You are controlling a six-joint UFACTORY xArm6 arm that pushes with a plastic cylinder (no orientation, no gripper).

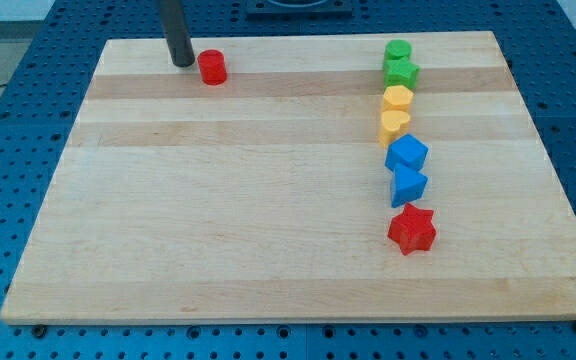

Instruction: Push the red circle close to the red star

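The red circle [212,67] is a short red cylinder near the view's top left of the wooden board [218,220]. My tip [183,63] stands just to its left, a small gap between them. The red star [412,229] lies far off at the view's lower right, at the bottom end of a column of blocks.
A column of blocks runs down the view's right: a green circle [398,50], a green star-like block [401,72], a yellow block [398,98], a yellow heart [395,124], a blue block [407,154] and a blue triangle-like block [408,184]. The board lies on a blue perforated table.
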